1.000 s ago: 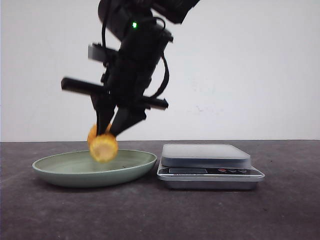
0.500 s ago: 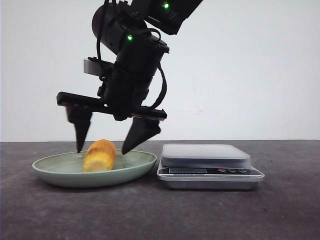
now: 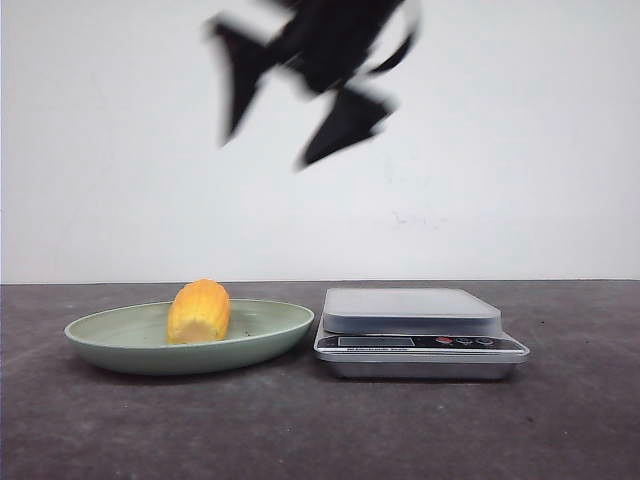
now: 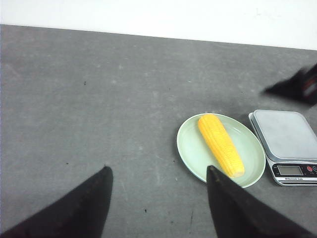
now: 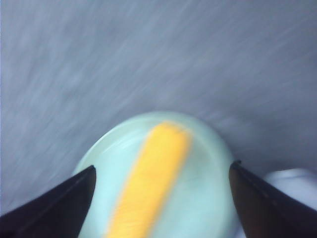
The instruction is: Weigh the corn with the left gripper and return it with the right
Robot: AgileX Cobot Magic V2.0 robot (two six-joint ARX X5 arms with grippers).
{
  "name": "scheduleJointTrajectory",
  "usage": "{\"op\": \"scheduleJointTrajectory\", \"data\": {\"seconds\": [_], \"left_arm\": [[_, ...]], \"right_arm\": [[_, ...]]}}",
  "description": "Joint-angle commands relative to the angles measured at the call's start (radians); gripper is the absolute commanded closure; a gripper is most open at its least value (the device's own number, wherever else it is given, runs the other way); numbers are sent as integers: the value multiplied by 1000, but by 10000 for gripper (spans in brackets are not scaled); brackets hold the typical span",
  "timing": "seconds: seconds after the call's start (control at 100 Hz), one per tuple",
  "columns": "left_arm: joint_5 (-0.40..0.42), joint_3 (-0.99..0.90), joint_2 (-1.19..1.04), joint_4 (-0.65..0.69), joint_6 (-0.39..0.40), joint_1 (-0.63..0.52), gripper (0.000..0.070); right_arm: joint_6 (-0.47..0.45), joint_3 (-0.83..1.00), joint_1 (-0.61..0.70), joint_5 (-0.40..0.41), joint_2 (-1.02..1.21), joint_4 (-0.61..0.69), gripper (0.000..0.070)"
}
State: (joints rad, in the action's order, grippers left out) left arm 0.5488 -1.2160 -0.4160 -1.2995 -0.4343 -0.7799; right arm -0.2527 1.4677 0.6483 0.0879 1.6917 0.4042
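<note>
Change since earlier frame: right gripper [image 3: 285,115] has risen from just over the plate to high above it, blurred in the front view; corn unchanged on the plate.
Right gripper: fingers spread wide apart, holding nothing.
Left gripper [image 4: 158,198]: fingers parted, nothing between them, well back from the plate.
Corn [image 3: 199,311]: lies on its side in the green plate [image 3: 110,335], free of both grippers.
Scale [image 3: 412,310]: stands just beside the plate, on its right in the front view; platform bare.
Table [image 3: 320,430]: dark grey surface carrying plate and scale.
</note>
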Motion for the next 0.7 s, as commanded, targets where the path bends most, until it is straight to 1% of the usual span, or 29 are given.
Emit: {"op": "scheduleJointTrajectory", "data": {"seconds": [0.0,0.26,0.41,0.54,0.69], "left_arm": [[5,-13,0,9,-5,-5,349],[10,-13,0,15,-5,-5,349],[10,-13,0,16,-4,-5,349],[10,-13,0,16,-4,-5,349],[9,-13,0,50,3,-5,349]], "right_arm": [[71,20,-51,-6,-55,42,179],[186,20,-352,-8,-354,249,179],[236,20,-507,-5,-527,352,179],[214,20,-575,14,-683,452,180],[190,19,-578,22,-828,563,179]]}}
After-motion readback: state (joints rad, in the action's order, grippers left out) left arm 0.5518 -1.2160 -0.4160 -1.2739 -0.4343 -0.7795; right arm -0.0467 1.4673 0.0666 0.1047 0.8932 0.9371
